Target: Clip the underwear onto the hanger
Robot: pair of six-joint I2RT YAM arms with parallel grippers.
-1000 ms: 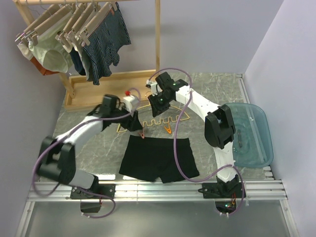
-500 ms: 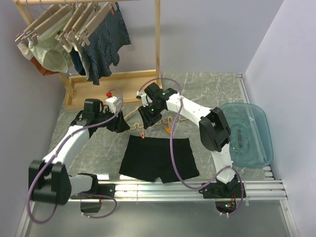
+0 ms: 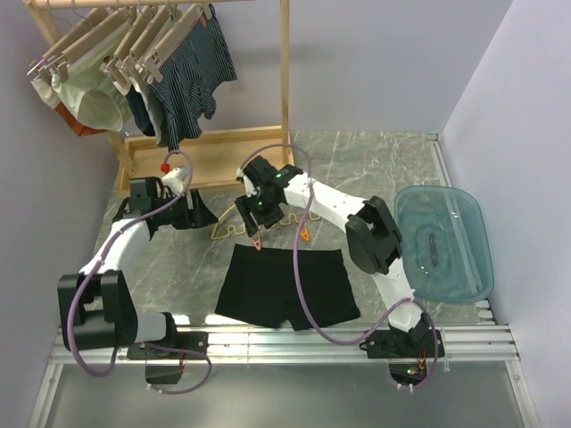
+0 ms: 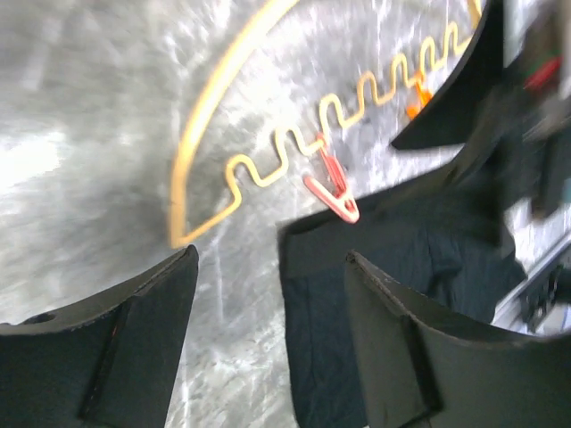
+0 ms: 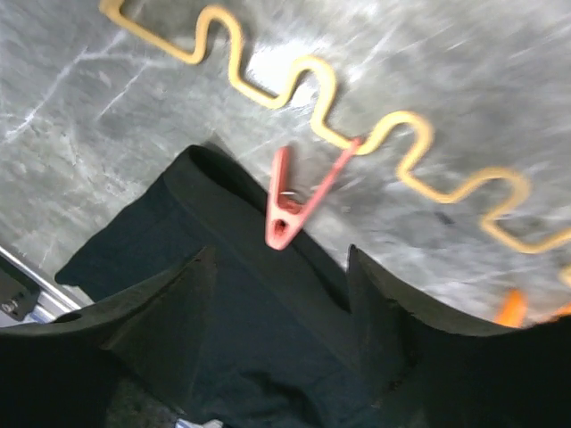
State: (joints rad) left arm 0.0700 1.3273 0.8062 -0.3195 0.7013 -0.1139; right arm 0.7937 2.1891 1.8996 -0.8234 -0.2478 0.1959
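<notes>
— Both arms have shifted left: my left fingers (image 4: 134,321) backed off the hanger (image 3: 234,223), and my right fingers (image 5: 152,312) swung over its left clip (image 5: 290,201).
— Holding anything?
— No, both pairs are spread and empty. I see the underwear (image 3: 281,285) flat on the tabletop (image 3: 375,160), just below the hanger. The clip overlaps its corner; through the blur I can't tell whether it bites.
</notes>
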